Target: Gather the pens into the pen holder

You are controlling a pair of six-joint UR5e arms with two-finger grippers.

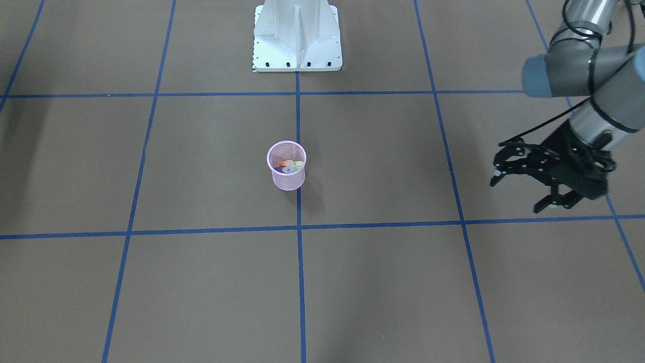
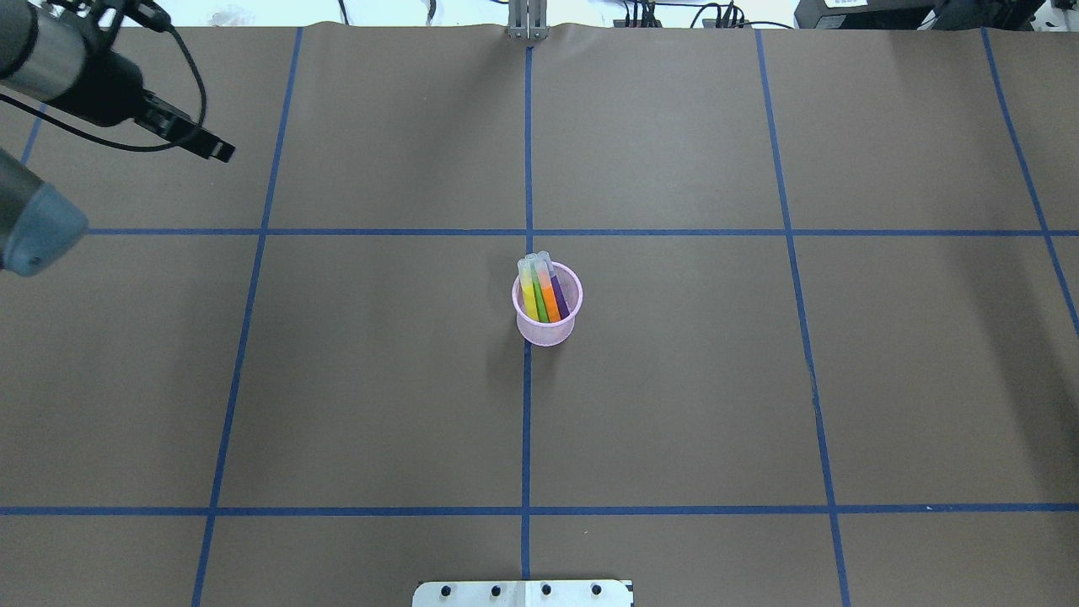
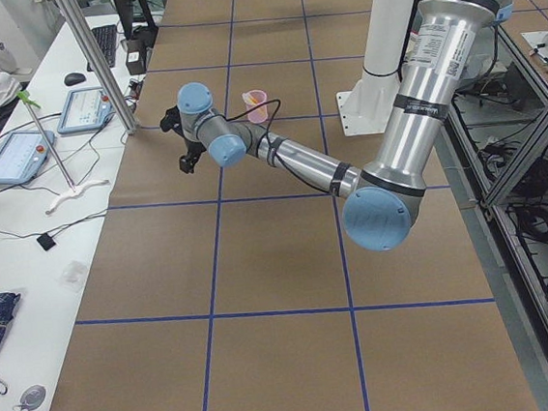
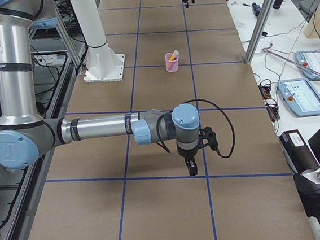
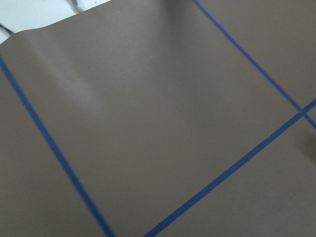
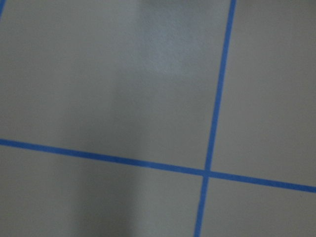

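My left fingers (image 1: 549,203) hang spread and empty, the right fingers (image 4: 191,165) too, and with four pens (image 2: 544,297) standing in the pen holder (image 2: 546,335) at the centre of the bench (image 2: 674,379), I'd retract wide of it.

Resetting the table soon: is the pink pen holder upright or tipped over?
Upright. The pen holder stands on its base, open rim upward, four pens leaning inside.

The left arm (image 3: 419,94) and right arm (image 4: 93,128) are silver tubes with grey joints and pale-blue round caps (image 4: 10,150). A black cable (image 2: 204,94) loops to the black left gripper (image 1: 519,194). The white base (image 1: 297,35) carries black screws (image 1: 288,64).
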